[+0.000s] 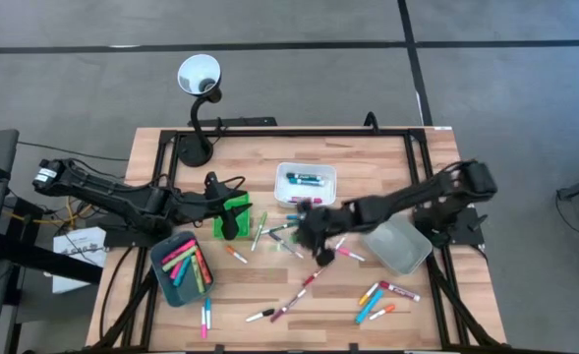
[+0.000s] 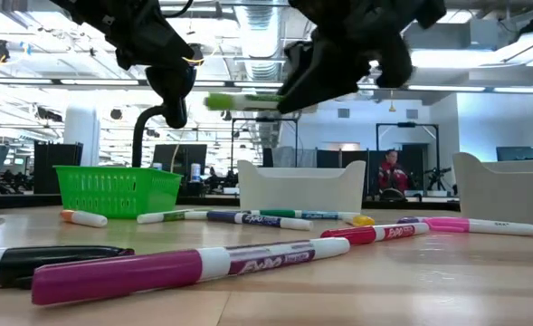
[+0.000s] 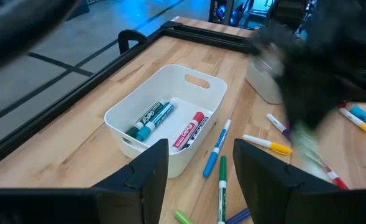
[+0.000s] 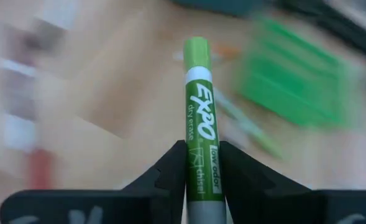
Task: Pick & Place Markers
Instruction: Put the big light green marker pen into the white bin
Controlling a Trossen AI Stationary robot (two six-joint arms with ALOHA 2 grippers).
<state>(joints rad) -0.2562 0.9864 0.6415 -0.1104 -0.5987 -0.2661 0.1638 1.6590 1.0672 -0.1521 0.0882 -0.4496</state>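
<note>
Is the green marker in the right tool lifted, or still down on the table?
Lifted. The right tool is shut on the green marker, which the low view shows held level above the table.

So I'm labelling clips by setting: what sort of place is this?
Probably an open-plan robotics lab or office. Beyond the light wooden table, the low view shows exposed ceiling ducts, dark monitors on desks and a seated person in red. The table's black metal frame suggests a test rig.
</note>
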